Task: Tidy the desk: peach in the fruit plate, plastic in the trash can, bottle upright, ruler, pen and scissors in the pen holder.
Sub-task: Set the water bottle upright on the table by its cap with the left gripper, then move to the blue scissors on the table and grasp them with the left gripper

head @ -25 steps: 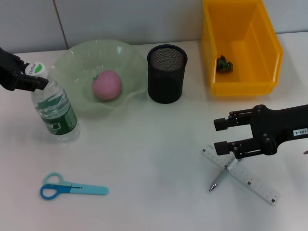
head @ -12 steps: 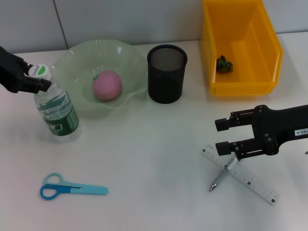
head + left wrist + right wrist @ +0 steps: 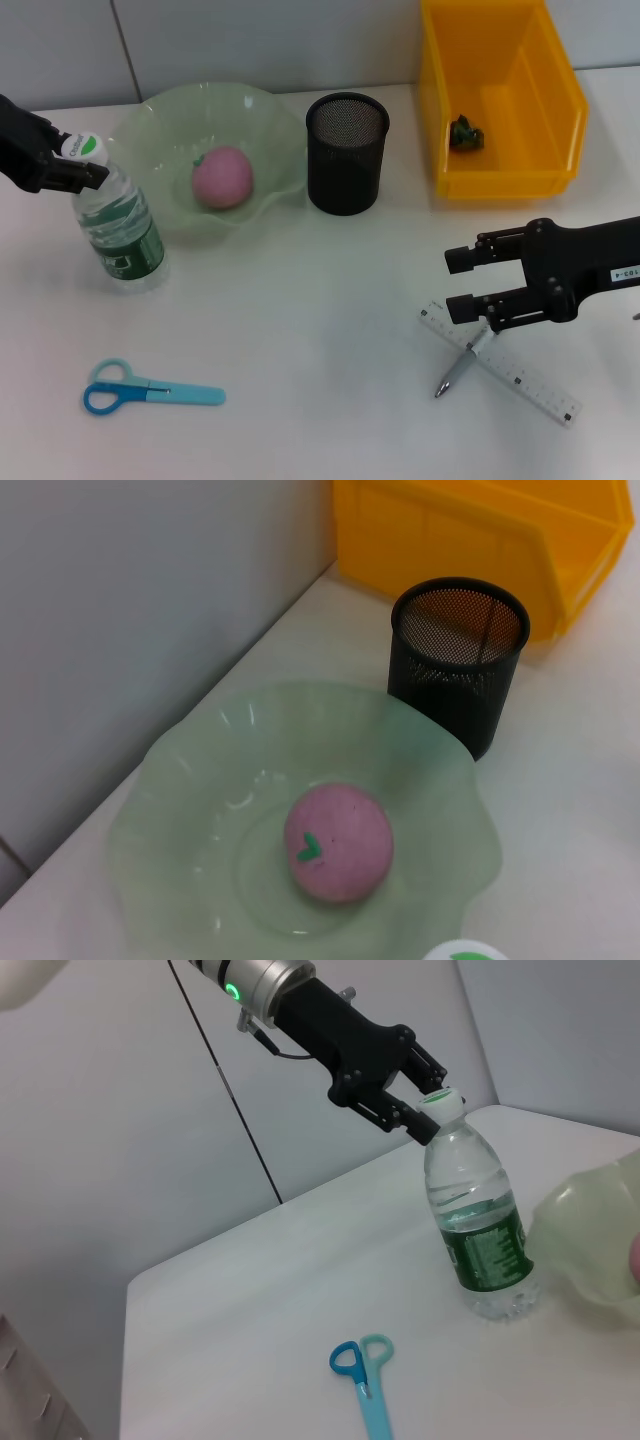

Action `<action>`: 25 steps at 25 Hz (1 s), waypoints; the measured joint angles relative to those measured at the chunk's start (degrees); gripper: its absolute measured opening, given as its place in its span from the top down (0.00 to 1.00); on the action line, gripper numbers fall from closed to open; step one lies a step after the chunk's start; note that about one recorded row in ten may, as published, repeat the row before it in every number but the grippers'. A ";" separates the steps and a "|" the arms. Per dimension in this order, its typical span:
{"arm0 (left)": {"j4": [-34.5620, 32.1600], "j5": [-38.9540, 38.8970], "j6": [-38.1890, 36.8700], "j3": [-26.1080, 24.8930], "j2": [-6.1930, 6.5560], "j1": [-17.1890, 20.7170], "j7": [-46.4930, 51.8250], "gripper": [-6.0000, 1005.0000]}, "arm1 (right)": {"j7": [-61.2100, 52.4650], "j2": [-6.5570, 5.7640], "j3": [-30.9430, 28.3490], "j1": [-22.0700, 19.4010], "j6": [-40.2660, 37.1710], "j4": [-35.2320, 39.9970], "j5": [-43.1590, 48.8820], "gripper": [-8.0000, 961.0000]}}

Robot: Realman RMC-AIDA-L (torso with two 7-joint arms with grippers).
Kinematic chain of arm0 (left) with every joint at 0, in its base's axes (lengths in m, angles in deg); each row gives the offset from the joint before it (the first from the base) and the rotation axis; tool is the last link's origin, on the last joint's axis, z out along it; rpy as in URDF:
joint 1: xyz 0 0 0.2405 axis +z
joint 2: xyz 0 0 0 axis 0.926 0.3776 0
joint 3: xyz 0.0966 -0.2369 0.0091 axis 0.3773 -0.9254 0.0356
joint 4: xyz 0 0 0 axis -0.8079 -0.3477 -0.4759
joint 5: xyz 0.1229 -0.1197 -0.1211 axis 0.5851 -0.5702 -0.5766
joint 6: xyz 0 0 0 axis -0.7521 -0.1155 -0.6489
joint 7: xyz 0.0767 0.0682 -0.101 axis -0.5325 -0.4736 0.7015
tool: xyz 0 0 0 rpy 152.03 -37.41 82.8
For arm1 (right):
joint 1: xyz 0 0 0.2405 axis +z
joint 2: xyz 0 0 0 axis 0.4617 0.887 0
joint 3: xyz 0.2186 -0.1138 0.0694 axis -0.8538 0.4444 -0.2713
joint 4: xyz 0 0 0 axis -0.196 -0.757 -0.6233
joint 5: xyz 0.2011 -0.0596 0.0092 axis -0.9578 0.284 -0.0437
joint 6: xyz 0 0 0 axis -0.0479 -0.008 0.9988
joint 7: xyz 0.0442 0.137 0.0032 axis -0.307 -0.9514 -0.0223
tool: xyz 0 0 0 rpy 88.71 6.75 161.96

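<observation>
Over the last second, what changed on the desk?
The left gripper barely moved, fingers at the bottle's cap. The right gripper hardly moved above the pen and ruler. Scissors, peach unchanged.

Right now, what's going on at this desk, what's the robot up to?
The robot is tidying. Its left gripper is at the cap of the bottle, which stands upright beside the fruit plate holding the peach. The right gripper hovers open above the pen lying across the ruler. The scissors still lie on the desk, and the pen holder is empty.
</observation>
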 joint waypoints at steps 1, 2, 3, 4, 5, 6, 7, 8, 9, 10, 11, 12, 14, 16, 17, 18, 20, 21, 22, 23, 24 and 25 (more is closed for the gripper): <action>0.00 -0.08 -0.01 0.00 0.00 0.00 0.03 0.56 | -0.01 0.00 -0.09 0.02 -0.20 0.00 0.00 0.25; 0.08 -0.20 -0.03 0.00 0.02 -0.02 0.13 0.56 | -0.03 0.00 -0.19 0.04 -0.37 0.00 0.00 0.25; 0.17 -0.23 -0.04 0.01 0.07 -0.02 0.28 0.56 | -0.08 0.00 -0.34 0.08 -0.63 0.00 0.00 0.25; 0.31 -0.22 -0.01 0.00 0.12 -0.03 0.51 0.56 | -0.14 0.00 -0.37 0.11 -0.64 0.00 0.00 0.25; 0.31 -0.20 0.04 0.00 0.10 -0.03 0.52 0.56 | -0.20 0.00 -0.38 0.13 -0.64 0.00 0.00 0.25; 0.31 -0.15 0.07 0.00 0.04 -0.03 0.52 0.56 | -0.25 -0.01 -0.38 0.13 -0.64 0.00 0.00 0.25; 0.31 -0.15 0.07 0.00 0.04 -0.03 0.52 0.56 | -0.25 -0.01 -0.38 0.13 -0.64 0.00 0.00 0.25; 0.31 -0.12 0.08 0.00 0.02 -0.03 0.53 0.56 | -0.56 -0.06 -0.38 0.13 -0.64 0.04 0.00 0.25; 0.31 -0.12 0.08 0.00 0.02 -0.03 0.53 0.56 | -0.56 -0.06 -0.38 0.13 -0.64 0.04 0.00 0.25; 0.29 -0.10 0.09 0.00 -0.03 -0.03 0.53 0.56 | -0.68 -0.06 -0.38 0.13 -0.65 0.05 0.00 0.25; 0.29 -0.10 0.09 0.00 -0.03 -0.02 0.53 0.52 | -0.74 -0.06 -0.38 0.13 -0.69 0.05 0.00 0.25; 0.30 -0.12 0.09 0.00 -0.03 -0.01 0.52 0.48 | -0.77 -0.07 -0.38 0.13 -0.73 0.06 0.00 0.25; 0.30 -0.24 0.06 0.00 -0.04 0.02 0.49 0.41 | -0.79 -0.08 -0.38 0.12 -0.80 0.06 0.00 0.25; 0.25 -0.33 -0.13 0.00 -0.02 0.06 0.46 0.34 | -0.83 -0.09 -0.38 0.02 -0.85 0.06 0.00 0.25; 0.25 -0.33 -0.28 0.00 0.00 0.06 0.46 0.31 | -0.85 -0.09 -0.38 -0.01 -0.88 0.06 0.00 0.25; 0.24 -0.34 -0.44 -0.09 0.00 0.07 0.46 0.28 | -0.88 -0.09 -0.38 -0.05 -0.97 0.09 0.00 0.25; 0.17 -0.36 -0.56 -0.17 -0.02 0.07 0.46 0.22 | -0.90 -0.12 -0.38 -0.07 -0.99 0.10 0.00 0.25; 0.06 -0.41 -0.74 -0.24 -0.05 0.07 0.46 0.19 | -0.95 -0.14 -0.38 -0.10 -1.01 0.11 0.00 0.25; 0.01 -0.43 -0.87 -0.29 -0.06 0.07 0.44 0.20 | -1.00 -0.17 -0.38 -0.12 -1.02 0.10 0.00 0.25; -0.31 -1.26 -1.72 -0.49 -0.04 0.18 0.30 0.20 | -1.08 -0.19 -0.38 -0.12 -1.04 0.10 0.00 0.25; -0.31 -1.26 -1.72 -0.49 -0.04 0.18 0.30 0.20 | -1.16 -0.19 -0.38 -0.13 -1.06 0.10 0.00 0.25; -0.54 -2.28 -2.10 -0.60 0.09 0.42 0.28 0.20 | -1.28 -0.19 -0.38 -0.15 -1.08 0.12 0.00 0.25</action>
